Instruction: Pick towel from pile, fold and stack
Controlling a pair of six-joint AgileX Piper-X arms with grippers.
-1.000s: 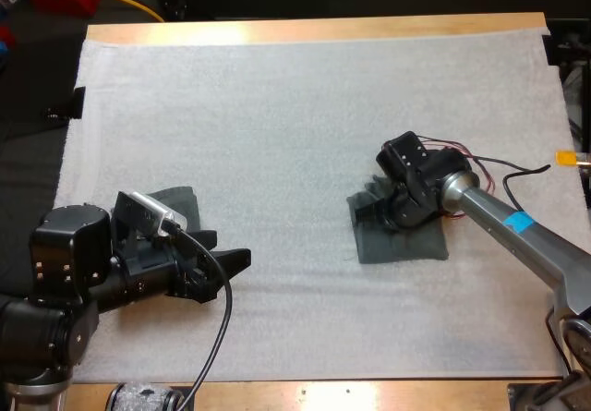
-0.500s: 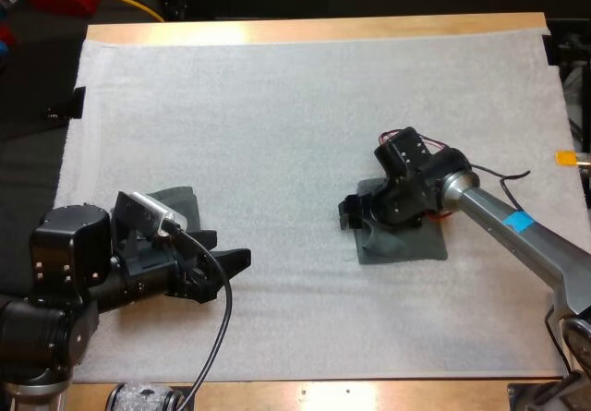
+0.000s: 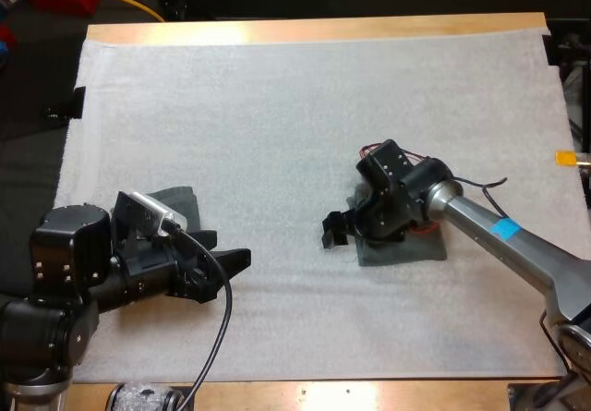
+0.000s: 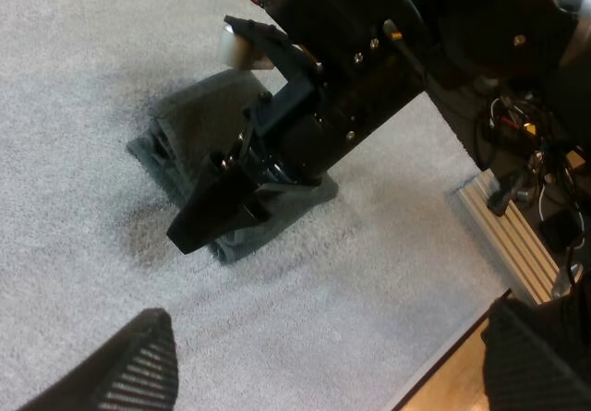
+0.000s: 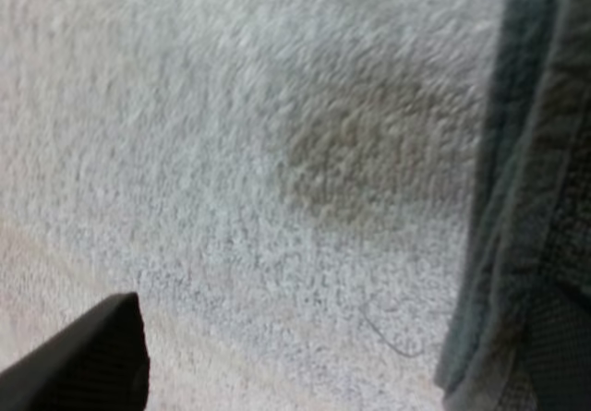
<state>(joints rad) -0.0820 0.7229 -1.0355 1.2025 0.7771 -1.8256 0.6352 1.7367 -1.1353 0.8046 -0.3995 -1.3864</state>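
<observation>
The right jaws stand apart, gripping nothing, over bare mat (image 3: 277, 106) just beside the folded towel (image 3: 406, 249). The left jaws are likewise apart and empty, high over the mat. A second towel (image 3: 180, 196) lies partly hidden behind the left arm.

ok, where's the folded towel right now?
In the high view the folded towel lies on the mat, right of centre. The right gripper hangs just off the towel's left edge, over bare mat.
</observation>
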